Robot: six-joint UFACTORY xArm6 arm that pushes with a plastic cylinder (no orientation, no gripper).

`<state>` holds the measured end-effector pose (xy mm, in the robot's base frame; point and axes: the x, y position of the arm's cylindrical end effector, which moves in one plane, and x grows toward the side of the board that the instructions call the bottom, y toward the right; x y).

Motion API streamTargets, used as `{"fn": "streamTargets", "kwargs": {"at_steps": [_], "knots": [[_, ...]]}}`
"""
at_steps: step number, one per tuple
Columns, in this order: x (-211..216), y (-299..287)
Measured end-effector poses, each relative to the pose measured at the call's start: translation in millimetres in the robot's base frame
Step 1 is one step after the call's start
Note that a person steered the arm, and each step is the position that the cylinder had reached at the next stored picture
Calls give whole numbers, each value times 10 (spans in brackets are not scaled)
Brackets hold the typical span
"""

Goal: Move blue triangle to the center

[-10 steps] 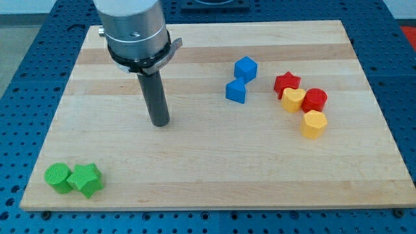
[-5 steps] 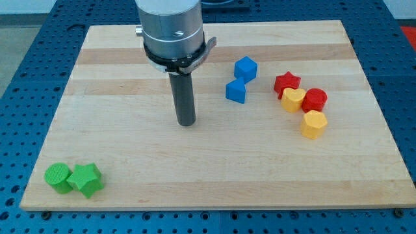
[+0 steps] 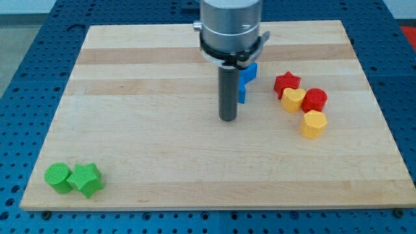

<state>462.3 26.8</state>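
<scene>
The blue triangle (image 3: pixel 242 93) sits right of the board's middle, mostly hidden behind my rod; only its right edge shows. A blue cube (image 3: pixel 249 71) lies just above it, also partly hidden. My tip (image 3: pixel 227 119) rests on the board just below and left of the blue triangle, close to it; I cannot tell whether they touch.
A red star (image 3: pixel 286 82), a yellow heart (image 3: pixel 293 99), a red round block (image 3: pixel 314 99) and a yellow hexagon (image 3: pixel 313 123) cluster at the view's right. A green round block (image 3: pixel 58 177) and a green star (image 3: pixel 86 180) sit at the bottom left. The wooden board (image 3: pixel 130 130) lies on a blue perforated table.
My rod has moved steadily to the view's right, from left of centre to just beside the blue triangle, now covering most of it. No block has visibly moved.
</scene>
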Motion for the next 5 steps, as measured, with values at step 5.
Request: {"fn": "streamTargets", "kwargs": {"at_steps": [5], "knots": [[-290,388]]}}
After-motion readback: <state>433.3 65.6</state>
